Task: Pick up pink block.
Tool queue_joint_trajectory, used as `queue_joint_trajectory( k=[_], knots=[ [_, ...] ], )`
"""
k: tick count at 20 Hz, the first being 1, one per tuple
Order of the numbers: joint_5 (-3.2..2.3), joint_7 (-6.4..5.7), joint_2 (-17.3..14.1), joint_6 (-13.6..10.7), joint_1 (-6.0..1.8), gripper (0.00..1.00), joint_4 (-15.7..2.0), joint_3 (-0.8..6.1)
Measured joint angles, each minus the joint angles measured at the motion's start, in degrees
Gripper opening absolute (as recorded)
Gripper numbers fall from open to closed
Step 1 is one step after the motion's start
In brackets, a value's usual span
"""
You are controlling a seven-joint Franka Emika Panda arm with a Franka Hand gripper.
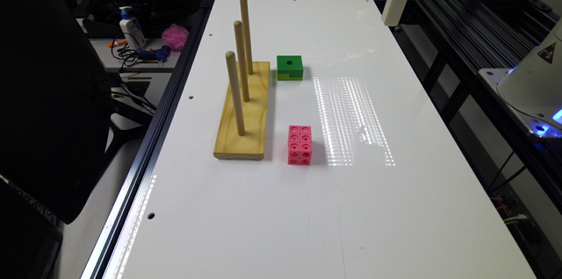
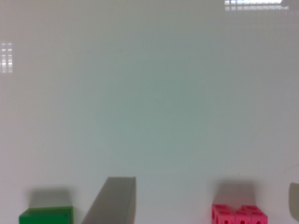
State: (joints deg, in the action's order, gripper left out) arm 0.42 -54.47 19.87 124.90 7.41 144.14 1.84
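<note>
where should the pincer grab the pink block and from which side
Come straight down from above and close on the two long sides of the pink block, near its middle. It lies flat on the white table, and those faces are its narrow span. The wooden peg stand sits beside it with a gap, leaving room for a finger.

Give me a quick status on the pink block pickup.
Gripper fingers in wrist view, nothing held. Pink block untouched on the white table, beside the wooden peg board. Green block apart, nothing blocking.
</note>
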Motion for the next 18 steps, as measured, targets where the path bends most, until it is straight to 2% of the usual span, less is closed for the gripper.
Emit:
queue_joint_trajectory(
  k=[5, 10, 14, 18],
  knots=[
    [0.00, 0.08, -0.01, 0.03, 0.03, 1.00, -0.04, 0.14],
    [0.11, -0.03, -0.48, 0.73, 0.03, 1.00, -0.97, 1.03],
    [0.17, -0.13, -2.51, 2.73, 0.03, 1.00, -2.03, 1.52],
    [0.18, -0.61, -5.54, 3.96, 0.03, 1.00, -4.23, 2.19]
  ],
)
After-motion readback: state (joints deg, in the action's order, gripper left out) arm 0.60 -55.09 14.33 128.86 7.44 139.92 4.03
